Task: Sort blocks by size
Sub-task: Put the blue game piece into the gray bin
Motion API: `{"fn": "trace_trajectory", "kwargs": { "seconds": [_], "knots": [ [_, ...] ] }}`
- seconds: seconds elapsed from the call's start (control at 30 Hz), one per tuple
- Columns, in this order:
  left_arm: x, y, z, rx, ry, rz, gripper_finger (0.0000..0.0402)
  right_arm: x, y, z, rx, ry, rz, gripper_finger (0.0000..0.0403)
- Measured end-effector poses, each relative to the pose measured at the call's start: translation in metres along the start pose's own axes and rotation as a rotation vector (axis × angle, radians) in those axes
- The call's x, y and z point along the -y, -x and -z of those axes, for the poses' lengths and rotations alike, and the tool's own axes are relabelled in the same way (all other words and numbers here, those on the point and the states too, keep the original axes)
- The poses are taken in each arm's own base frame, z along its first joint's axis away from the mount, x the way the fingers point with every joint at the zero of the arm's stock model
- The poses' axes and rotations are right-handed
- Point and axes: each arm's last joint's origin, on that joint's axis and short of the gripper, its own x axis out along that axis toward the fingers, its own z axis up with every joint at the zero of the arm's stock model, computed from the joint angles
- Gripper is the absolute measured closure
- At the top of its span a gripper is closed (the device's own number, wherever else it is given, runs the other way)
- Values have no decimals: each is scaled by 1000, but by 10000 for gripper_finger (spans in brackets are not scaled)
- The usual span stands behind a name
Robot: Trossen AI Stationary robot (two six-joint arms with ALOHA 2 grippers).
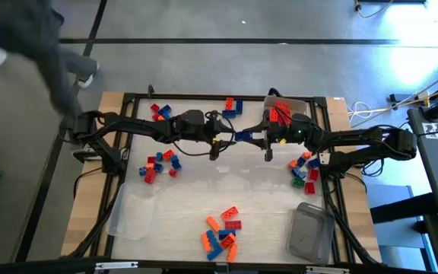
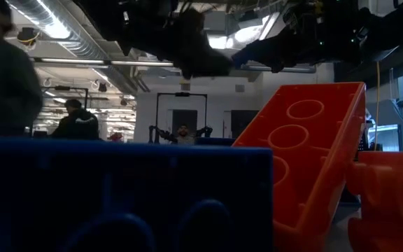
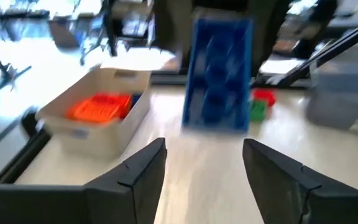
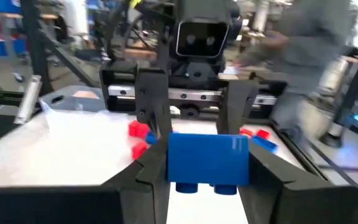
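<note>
Right jaws (image 4: 207, 165) pinch blue block (image 4: 207, 159); left jaws (image 3: 204, 165) spread, facing it

A blurred person (image 1: 29, 38) is cut off top-left.

Between your two black grippers, the right gripper (image 4: 204, 165) has a solid blue brick (image 4: 207, 159) between its fingers. A beige tub (image 3: 98, 115) near the table's far edge holds bright orange bricks (image 3: 99, 106). Red, blue and orange bricks (image 1: 159, 163) sit scattered on the pale table (image 1: 204, 194). A red and a green brick (image 3: 258, 104) lie together.
</note>
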Motion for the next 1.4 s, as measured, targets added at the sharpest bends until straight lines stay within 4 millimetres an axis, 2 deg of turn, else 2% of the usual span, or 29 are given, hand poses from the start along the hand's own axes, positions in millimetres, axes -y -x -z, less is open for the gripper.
{"fn": "trace_trajectory", "kwargs": {
  "seconds": [0.2, 0.47, 0.6, 0.93, 1.17, 1.4],
  "knots": [
    [-13, 3, 19, -196, 9, -135, 194, 3, 12, -3, -123, 48, 221, 261],
    [-19, 8, 33, -348, 5, -257, 194, 20, 21, -7, -508, 175, 709, 262],
    [-19, 8, 35, -369, 11, -256, 194, 32, 31, -3, -655, 175, 855, 261],
    [-18, 8, 36, -377, 10, -254, 194, 67, 68, 15, -842, -38, 1092, 261],
    [-18, 8, 36, -382, 9, -253, 194, 84, 89, 24, -895, -172, 1138, 261],
    [-18, 8, 36, -384, 8, -253, 194, 92, 103, 31, -920, -320, 1127, 260]
  ]
}}
